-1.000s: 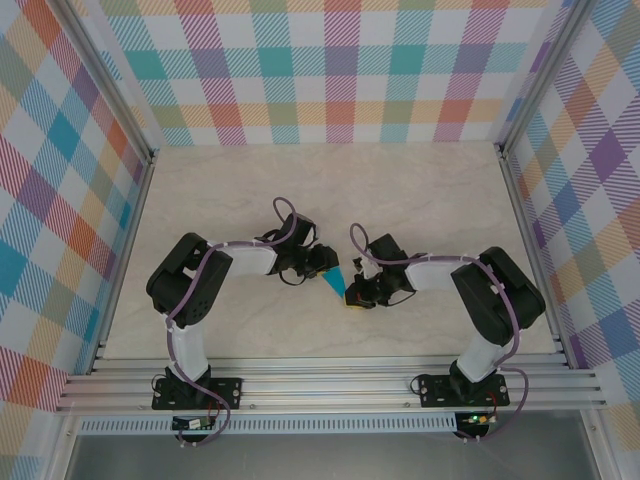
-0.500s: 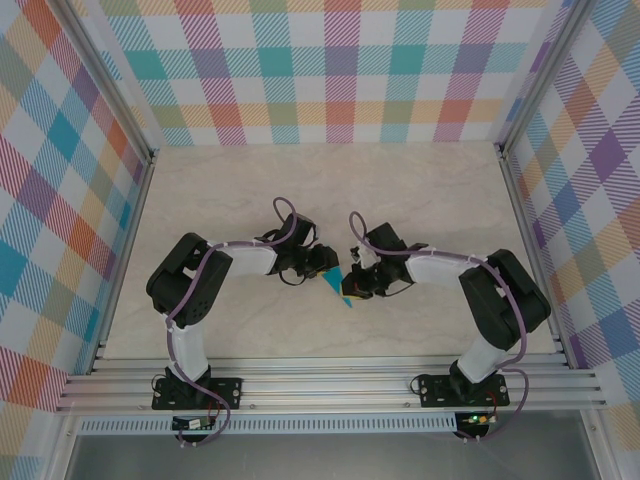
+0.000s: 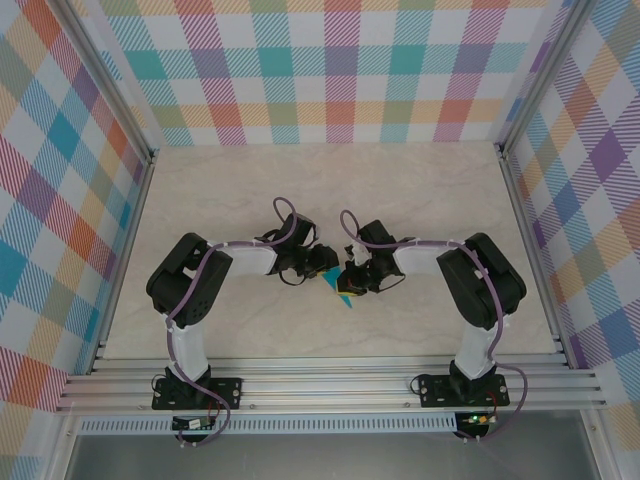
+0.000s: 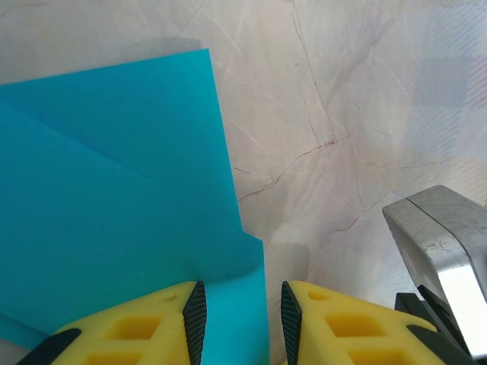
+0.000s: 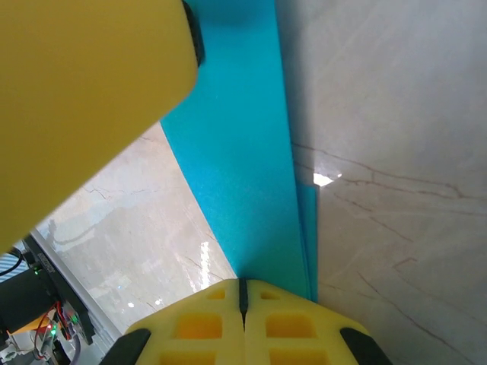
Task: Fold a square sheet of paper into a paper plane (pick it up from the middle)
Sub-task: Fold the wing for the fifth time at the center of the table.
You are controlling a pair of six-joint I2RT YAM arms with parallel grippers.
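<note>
Since a second ago, the right hand (image 5: 243, 295) has been brought closer to the left hand (image 4: 237, 323), and the right arm's elbow has been pulled in toward the middle. The left arm has not been moved. The sheet of paper (image 3: 339, 292) has been kept at about the same spot, in the middle of the worktop (image 3: 420, 190), between the two hands.

The worktop is closed in by checked walls (image 3: 330, 70). The paper is teal and folded, so layers are seen one on top of another. In the right wrist view, part of it is hidden by a yellow finger (image 5: 84, 99) of the left hand.

The left hand is held a little open, and the paper's edge is seen in the gap between its black pads (image 4: 195, 312). The right hand is clenched tight, with its tips set on the narrow end of the paper. Whether the paper is pinched there cannot be told.
</note>
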